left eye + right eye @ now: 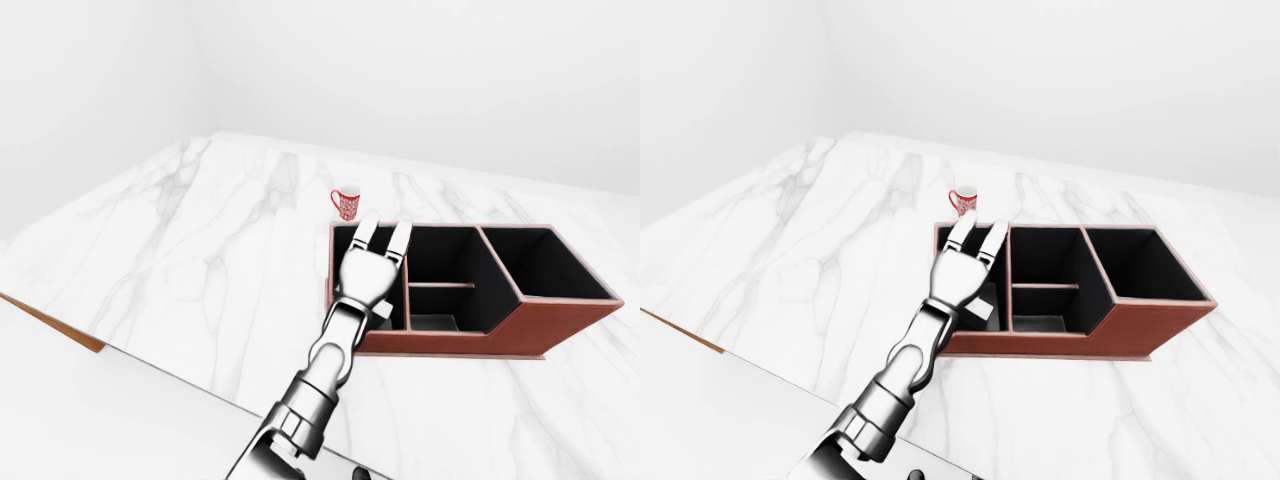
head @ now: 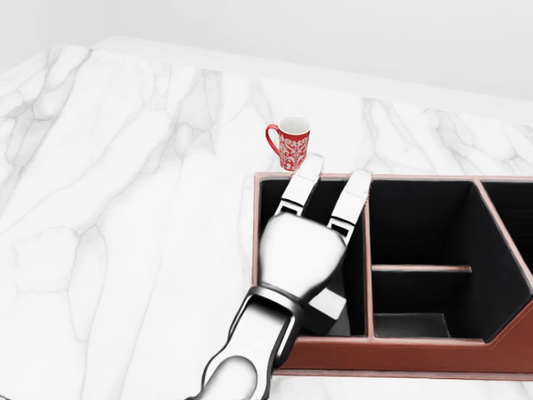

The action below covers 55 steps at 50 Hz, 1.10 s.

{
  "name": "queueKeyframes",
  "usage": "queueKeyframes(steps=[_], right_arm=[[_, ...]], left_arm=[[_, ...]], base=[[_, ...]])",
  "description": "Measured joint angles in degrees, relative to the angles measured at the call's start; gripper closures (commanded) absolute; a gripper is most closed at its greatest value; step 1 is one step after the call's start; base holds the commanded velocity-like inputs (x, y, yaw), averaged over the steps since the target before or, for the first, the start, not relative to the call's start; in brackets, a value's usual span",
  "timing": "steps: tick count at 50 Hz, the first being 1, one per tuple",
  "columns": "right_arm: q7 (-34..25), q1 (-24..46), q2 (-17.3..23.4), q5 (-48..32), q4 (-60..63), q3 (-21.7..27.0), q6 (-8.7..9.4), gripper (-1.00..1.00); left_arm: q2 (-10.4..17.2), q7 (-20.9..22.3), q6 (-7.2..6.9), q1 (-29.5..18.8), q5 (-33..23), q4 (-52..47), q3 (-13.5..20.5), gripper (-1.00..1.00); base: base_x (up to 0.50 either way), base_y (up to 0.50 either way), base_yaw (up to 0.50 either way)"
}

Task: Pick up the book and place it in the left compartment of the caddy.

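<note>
**Left hand open above the caddy**

Head view: silver two-fingered left hand [image 2: 301, 250] is spread and empty; the pale grey book [image 2: 328, 305] lies in the brown leather caddy [image 2: 400, 354]'s left compartment, apparently released.

Left-eye view: red patterned mug [image 1: 346, 202] stands near the caddy.

A red mug [image 2: 289, 142] with a white flowery pattern stands upright on the white marbled surface [image 2: 125, 208], handle turned to the left of the head view and its inside white. In the left-eye view a brown edge shows at the surface's lower left. A plain white wall [image 1: 420, 70] rises beyond the surface.
</note>
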<state>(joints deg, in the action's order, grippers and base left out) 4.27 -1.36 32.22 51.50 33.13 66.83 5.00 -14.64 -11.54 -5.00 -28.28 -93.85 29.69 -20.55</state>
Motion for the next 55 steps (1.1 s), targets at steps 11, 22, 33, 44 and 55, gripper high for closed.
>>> queueKeyframes(steps=[11,22,33,44,55], right_arm=[[-0.11,0.0,-0.05,-0.1,0.11,0.02,0.0,-1.0],[-0.21,-0.06,-0.15,-0.1,0.3,0.05,0.0,-1.0],[-0.4,-0.08,-0.37,-0.35,0.36,-0.11,0.0,-1.0],[-0.52,-0.1,-0.48,-0.48,0.39,-0.19,0.0,-1.0],[-0.42,-0.19,-0.54,-0.29,0.71,-0.03,0.0,-1.0]], left_arm=[[-1.4,14.64,0.0,8.51,-12.24,-26.93,-7.46,-1.0],[-0.85,24.4,0.0,9.64,-16.21,-42.37,-12.73,-1.0],[-5.36,23.19,0.0,11.06,-15.85,-50.2,-10.45,-1.0],[-5.36,20.78,0.0,9.84,-14.59,-55.51,-8.46,-1.0],[-5.36,18.23,0.0,9.49,-6.84,-61.63,-7.98,-1.0]], base=[[0.0,0.0,0.0],[0.0,0.0,0.0],[0.0,0.0,0.0],[0.0,0.0,0.0],[0.0,0.0,0.0]])
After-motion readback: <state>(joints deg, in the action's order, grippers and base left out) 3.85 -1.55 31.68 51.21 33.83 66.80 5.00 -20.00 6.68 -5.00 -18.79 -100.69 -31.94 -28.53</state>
